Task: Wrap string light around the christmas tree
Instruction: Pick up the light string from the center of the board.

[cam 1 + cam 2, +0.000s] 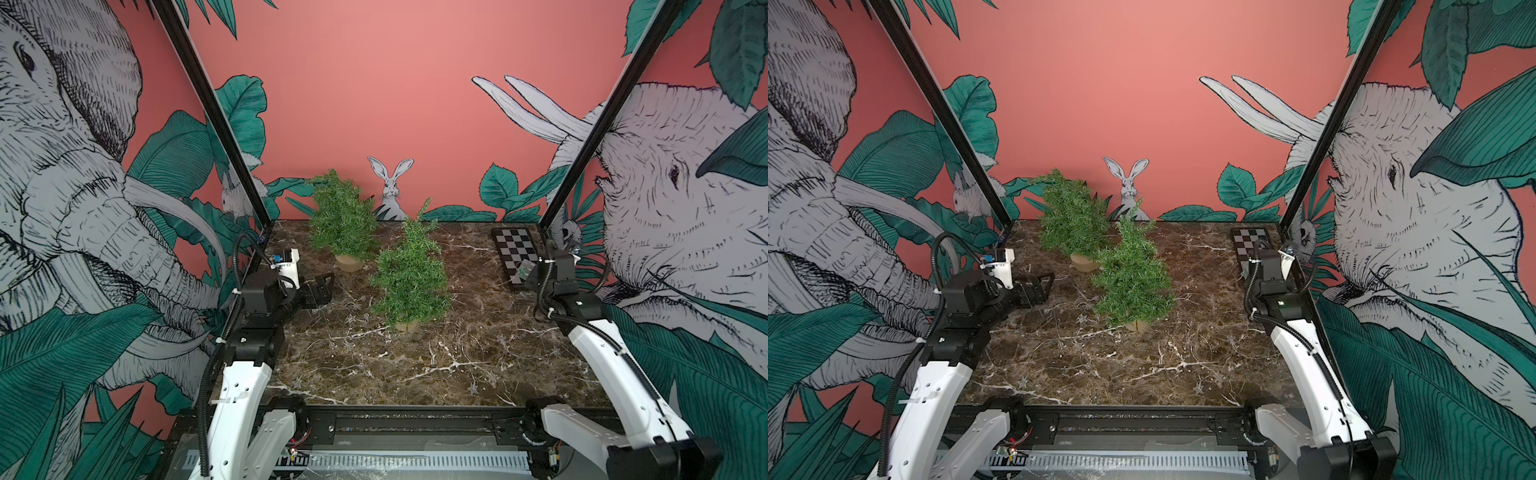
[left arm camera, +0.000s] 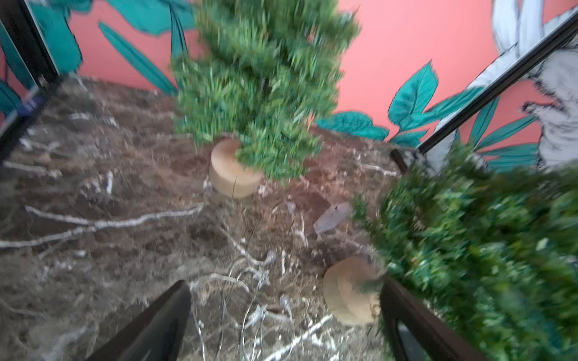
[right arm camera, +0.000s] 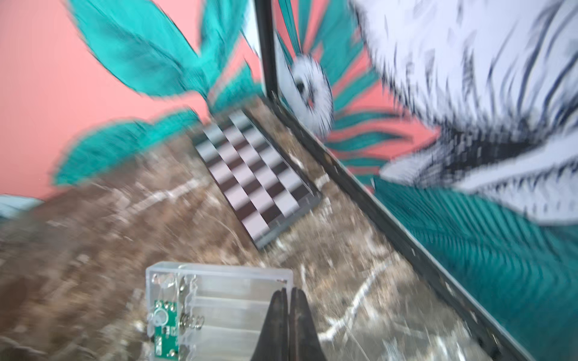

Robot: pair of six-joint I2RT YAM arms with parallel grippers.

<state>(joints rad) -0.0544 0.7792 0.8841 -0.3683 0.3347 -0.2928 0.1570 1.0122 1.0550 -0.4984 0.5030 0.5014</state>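
Left wrist view: left gripper (image 2: 285, 287) gapes wide, empty, over the string light (image 2: 262, 276) lying on the table (image 2: 93, 256) by the near tree (image 2: 469, 250); right gripper (image 3: 289, 293) is pinched shut. Thin wire could slip out, or snag needles and tip it.

The left arm (image 1: 237, 390) and the right arm (image 1: 598, 357) both have smooth white shells on the long links, with small dark screw holes in them, and black blocky housings at the joints. A black ribbed cable hose (image 1: 202, 399) goes along each arm and is fixed with white cable ties (image 1: 219, 341). A small green light (image 1: 1282, 302) shines on a black joint of the right arm, and the fingers (image 2: 156, 328) are black and wedge-shaped.
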